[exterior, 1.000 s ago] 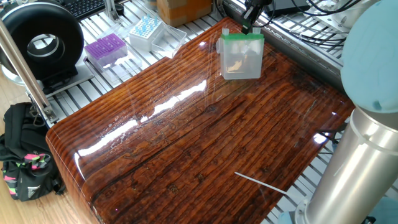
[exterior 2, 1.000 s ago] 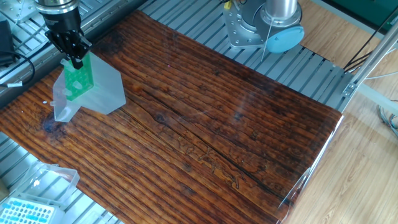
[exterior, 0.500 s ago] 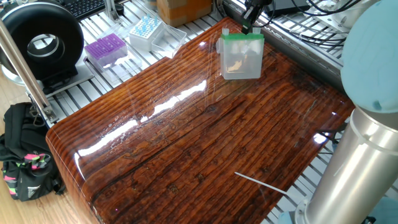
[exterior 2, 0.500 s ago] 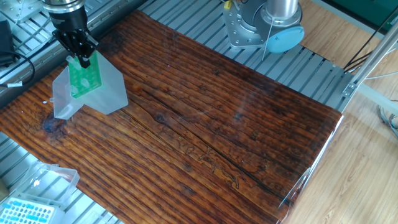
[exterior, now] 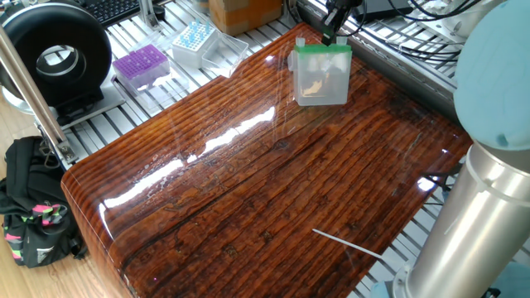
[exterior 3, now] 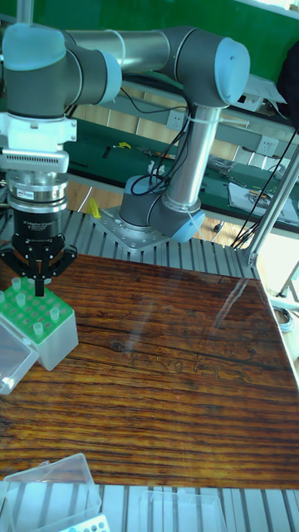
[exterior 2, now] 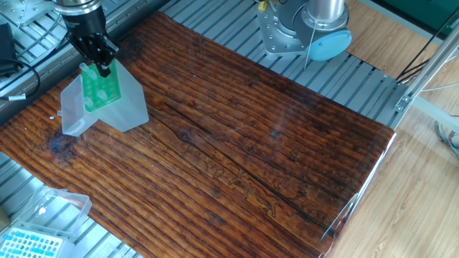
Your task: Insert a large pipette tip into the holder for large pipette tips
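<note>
The holder for large pipette tips (exterior: 321, 76), a translucent white box with a green grid top (exterior 3: 31, 316), stands at the table's far corner. Several tips sit in its holes. My gripper (exterior 3: 38, 284) hangs straight down over the grid, its tips right at the green top (exterior 2: 98, 89). The jaws are pressed together on a large pipette tip, which the fingers and the grid almost fully hide. The other fixed view shows the gripper (exterior 2: 103, 67) at the holder's upper edge, as does one fixed view (exterior: 330, 35). A thin white strip shows by the opposite table edge.
A purple-topped box (exterior: 141, 64) and a blue-topped clear box (exterior: 194, 40) stand on the metal rails beside the wooden table (exterior: 248, 190). A clear lid (exterior 3: 51, 490) lies at the table's near edge in the tall view. The robot base (exterior 2: 305, 32) sits behind the table.
In the other fixed view the gripper has shifted slightly to the right, and the holder's green top has moved with it. One fixed view shows no difference.
</note>
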`<state>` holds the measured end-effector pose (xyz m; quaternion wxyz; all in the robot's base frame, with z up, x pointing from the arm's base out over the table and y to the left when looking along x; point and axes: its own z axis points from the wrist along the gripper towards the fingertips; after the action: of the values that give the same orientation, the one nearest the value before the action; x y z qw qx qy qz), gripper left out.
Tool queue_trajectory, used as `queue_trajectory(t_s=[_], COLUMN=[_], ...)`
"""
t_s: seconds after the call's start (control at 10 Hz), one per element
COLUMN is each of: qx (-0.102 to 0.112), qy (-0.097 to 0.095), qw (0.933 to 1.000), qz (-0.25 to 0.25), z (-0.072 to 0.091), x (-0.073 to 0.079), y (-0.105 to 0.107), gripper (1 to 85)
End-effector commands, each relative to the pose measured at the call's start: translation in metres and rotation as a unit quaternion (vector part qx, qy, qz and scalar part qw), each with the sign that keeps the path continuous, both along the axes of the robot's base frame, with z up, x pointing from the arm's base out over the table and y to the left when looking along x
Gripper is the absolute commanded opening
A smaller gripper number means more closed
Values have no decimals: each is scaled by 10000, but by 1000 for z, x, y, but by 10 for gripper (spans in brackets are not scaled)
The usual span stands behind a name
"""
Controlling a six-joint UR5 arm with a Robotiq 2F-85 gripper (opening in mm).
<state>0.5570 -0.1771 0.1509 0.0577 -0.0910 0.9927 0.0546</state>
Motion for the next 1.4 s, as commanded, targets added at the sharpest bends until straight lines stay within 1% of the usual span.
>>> queue_trajectory(t_s=[0.0,0.1,0.3,0.6,0.9,1.0,1.1,1.3], qx=[103,105,204,213,206,229,322,343], qy=[60,77,181,230,333,422,590,714], qw=[9999,9999,9995,9993,9990,9986,9973,9962], qz=[-64,-85,-163,-180,-197,-224,-304,-355], z=[3,4,3,1,-2,-2,-1,1], x=[-4,-5,-9,-11,-16,-20,-28,-35], y=[8,10,18,20,21,23,28,32], gripper=[10,10,10,10,10,10,10,10])
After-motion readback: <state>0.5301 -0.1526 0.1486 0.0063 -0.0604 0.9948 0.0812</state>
